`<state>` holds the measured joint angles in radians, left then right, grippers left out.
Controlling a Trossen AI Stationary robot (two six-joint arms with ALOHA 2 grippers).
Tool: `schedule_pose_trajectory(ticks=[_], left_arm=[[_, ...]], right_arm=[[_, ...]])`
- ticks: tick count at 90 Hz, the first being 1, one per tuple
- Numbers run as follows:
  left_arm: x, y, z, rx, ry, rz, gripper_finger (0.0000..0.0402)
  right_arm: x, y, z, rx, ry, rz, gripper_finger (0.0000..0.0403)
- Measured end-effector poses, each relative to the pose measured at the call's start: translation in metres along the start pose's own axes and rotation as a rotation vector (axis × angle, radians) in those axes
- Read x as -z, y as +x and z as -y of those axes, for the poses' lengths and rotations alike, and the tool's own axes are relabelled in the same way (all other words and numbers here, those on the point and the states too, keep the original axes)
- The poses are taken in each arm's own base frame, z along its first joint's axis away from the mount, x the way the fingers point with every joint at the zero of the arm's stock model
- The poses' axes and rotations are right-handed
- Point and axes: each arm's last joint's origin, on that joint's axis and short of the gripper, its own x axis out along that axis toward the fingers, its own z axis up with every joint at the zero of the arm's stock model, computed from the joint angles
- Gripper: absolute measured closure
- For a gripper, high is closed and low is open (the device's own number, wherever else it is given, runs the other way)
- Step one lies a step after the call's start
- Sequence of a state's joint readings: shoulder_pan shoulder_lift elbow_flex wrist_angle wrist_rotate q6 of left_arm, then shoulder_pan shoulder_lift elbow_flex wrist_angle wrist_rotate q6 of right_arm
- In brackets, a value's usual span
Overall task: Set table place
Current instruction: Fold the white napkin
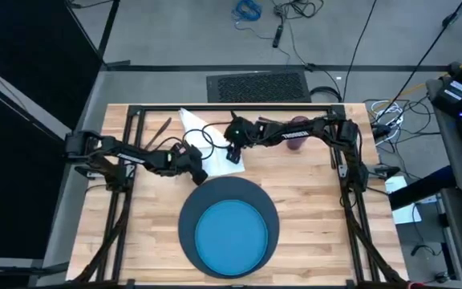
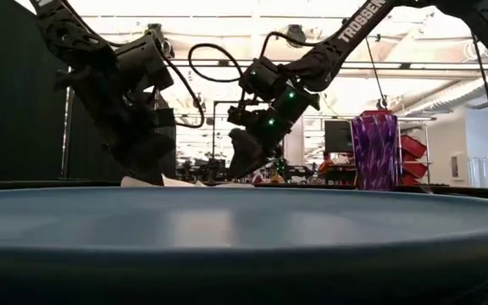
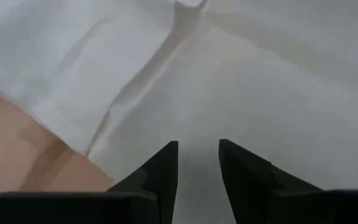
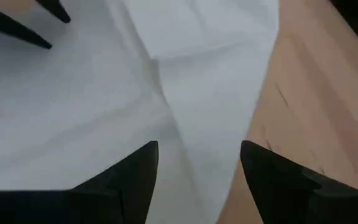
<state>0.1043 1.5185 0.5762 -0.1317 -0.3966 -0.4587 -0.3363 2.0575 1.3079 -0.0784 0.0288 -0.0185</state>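
Presently we find both grippers low over the white napkin (image 1: 207, 140) near the tabletop's (image 1: 319, 217) far edge. The left gripper (image 3: 197, 152) is narrowly parted, grasping nothing; the right gripper (image 4: 197, 155) is spread wide, also grasping nothing. We judge the main risks: pinching only one ply, dragging the napkin into creases, or the arms colliding. The purple cup (image 1: 295, 132) stands near the right arm and could be toppled.

I work in a robotics lab: loose cables (image 1: 251, 11) on grey floor at twelve o'clock, red storage bins (image 2: 411, 146) behind my table (image 1: 311, 193).
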Motion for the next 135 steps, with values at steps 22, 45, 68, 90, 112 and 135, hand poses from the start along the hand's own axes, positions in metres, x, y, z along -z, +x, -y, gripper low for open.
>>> schedule_pose_trajectory(ticks=[22, 45, 68, 90, 112, 135], left_arm=[[0.006, -0.002, 0.003, 0.061, 0.023, -0.085, 0.0299], [0.013, -0.006, 0.007, 0.116, 0.059, -0.153, 0.0299], [0.014, -0.005, 0.008, 0.114, 0.061, -0.153, 0.0299], [0.014, -0.005, 0.007, 0.113, 0.061, -0.154, 0.0299], [0.015, -0.005, 0.007, 0.112, 0.070, -0.156, 0.0299], [0.015, -0.005, 0.007, 0.102, 0.072, -0.148, 0.0299]], right_arm=[[0.004, 0.005, 0.000, 0.076, -0.001, -0.020, 0.0188], [0.006, 0.006, 0.000, 0.077, 0.031, -0.025, 0.0188], [0.006, 0.005, 0.007, 0.299, 0.092, -0.019, 0.0188], [0.008, 0.004, 0.017, 0.415, 0.228, -0.004, 0.0188], [0.013, 0.003, 0.017, 0.467, 0.233, -0.048, 0.0188], [-0.017, -0.001, -0.024, 0.341, -0.013, 0.115, 0.0188]])
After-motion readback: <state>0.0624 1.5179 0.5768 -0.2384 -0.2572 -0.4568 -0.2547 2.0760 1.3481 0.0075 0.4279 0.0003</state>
